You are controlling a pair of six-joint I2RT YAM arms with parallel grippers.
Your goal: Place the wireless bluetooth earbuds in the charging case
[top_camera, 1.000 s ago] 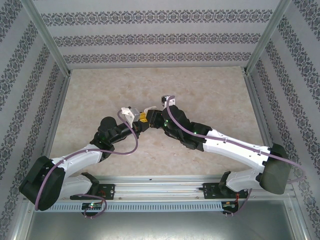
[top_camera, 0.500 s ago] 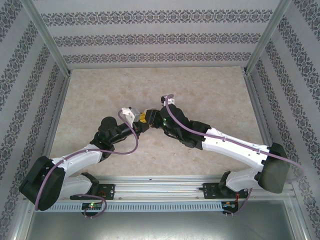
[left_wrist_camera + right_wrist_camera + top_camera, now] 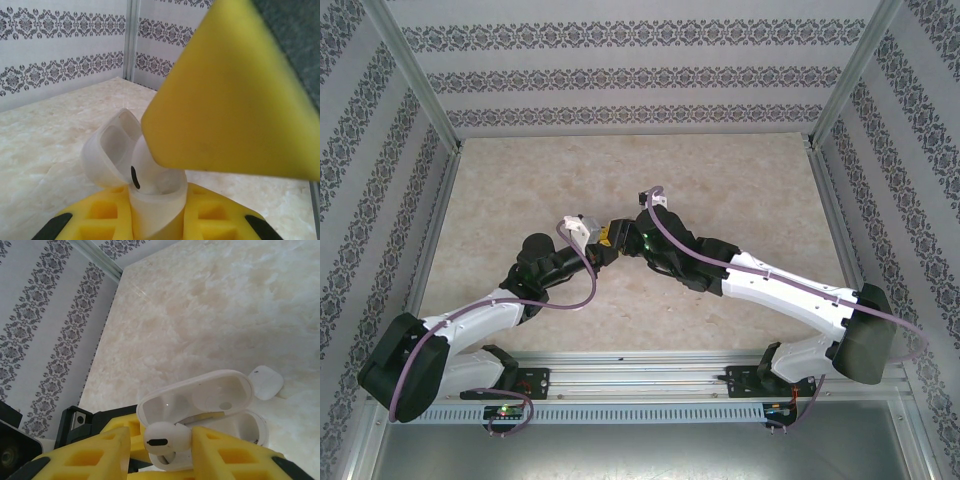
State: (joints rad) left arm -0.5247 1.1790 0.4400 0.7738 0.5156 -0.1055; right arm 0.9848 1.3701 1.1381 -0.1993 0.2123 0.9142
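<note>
From above, my left end effector and right end effector meet tip to tip over the tabletop. The left wrist shows the left one clamped on the open charging case, lid tipped back, an earbud stem-down at its well. The right wrist shows the right one opening around that earbud, with the case directly beyond its tips, so I judge the push runs along the stem. A second earbud lies on the tabletop just past the case.
</note>
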